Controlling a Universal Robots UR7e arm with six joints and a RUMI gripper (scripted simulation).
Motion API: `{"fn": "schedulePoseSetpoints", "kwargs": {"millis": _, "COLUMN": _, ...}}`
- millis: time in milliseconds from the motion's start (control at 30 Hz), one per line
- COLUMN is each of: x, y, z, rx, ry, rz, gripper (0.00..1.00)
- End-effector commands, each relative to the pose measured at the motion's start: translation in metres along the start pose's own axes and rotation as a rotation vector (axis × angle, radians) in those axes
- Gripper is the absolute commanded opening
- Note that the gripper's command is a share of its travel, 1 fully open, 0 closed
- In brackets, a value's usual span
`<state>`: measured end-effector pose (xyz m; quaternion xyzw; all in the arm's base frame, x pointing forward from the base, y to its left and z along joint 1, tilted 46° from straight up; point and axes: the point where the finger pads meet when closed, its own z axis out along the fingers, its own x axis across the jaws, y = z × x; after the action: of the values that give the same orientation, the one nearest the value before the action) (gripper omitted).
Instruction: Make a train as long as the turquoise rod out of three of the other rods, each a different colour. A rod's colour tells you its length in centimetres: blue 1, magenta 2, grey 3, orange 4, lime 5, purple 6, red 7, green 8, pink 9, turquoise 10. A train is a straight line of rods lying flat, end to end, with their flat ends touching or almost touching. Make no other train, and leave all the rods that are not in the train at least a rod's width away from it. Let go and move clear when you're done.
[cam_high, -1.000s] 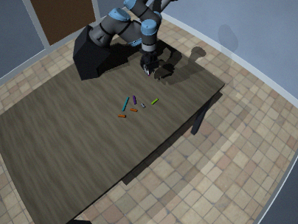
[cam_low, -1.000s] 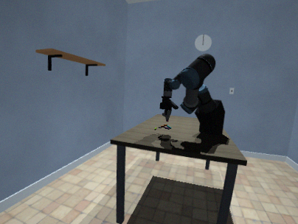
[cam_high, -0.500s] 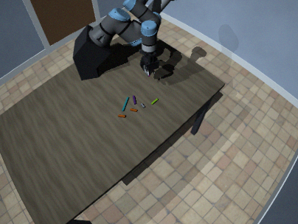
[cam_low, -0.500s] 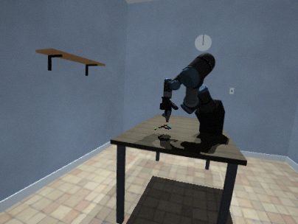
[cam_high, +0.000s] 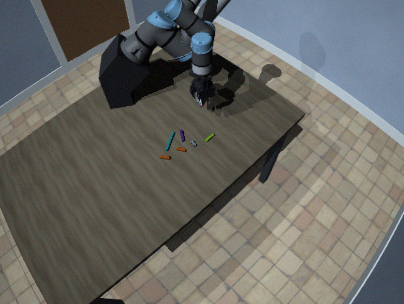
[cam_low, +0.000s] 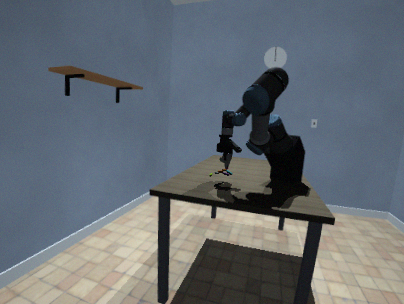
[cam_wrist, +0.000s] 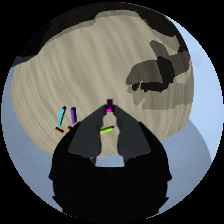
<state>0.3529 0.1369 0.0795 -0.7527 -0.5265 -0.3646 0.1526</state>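
Overhead, the dark wooden desk (cam_high: 90, 200) carried the arm's black pedestal (cam_high: 120, 75) at its far edge. Above the far side, the gripper (cam_high: 202, 98) hung clear of the surface, clamped on a magenta rod (cam_wrist: 109, 106). Nearer the desk's middle lay the turquoise rod (cam_high: 170, 141), purple rod (cam_high: 182, 135), lime rod (cam_high: 209, 137), two orange rods (cam_high: 165, 157) and a grey rod (cam_high: 194, 143).

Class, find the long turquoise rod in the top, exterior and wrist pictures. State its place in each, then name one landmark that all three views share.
Top: the long turquoise rod lies near the table's middle, leftmost of the upper rods, beside the purple rod.
Exterior: too small to pick out; only a cluster of coloured rods below the gripper.
Wrist: lower left, slanted, left of the purple rod.
Shared landmark: the dark wooden table.
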Motion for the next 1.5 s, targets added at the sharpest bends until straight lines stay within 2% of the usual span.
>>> {"fn": "schedulePoseSetpoints", "kwargs": {"millis": 0, "x": 0.0, "y": 0.002, "z": 0.011, "rx": 0.001, "ry": -0.005, "rz": 0.0, "gripper": 0.0}}
{"fn": "schedulePoseSetpoints", "kwargs": {"millis": 500, "x": -0.001, "y": 0.002, "z": 0.044, "rx": 0.001, "ry": -0.005, "rz": 0.0, "gripper": 0.0}}
{"fn": "schedulePoseSetpoints", "kwargs": {"millis": 800, "x": -0.001, "y": 0.002, "z": 0.054, "rx": 0.001, "ry": -0.005, "rz": 0.0, "gripper": 0.0}}
{"fn": "schedulePoseSetpoints", "kwargs": {"millis": 1467, "x": -0.001, "y": 0.002, "z": 0.061, "rx": 0.001, "ry": -0.005, "rz": 0.0, "gripper": 0.0}}
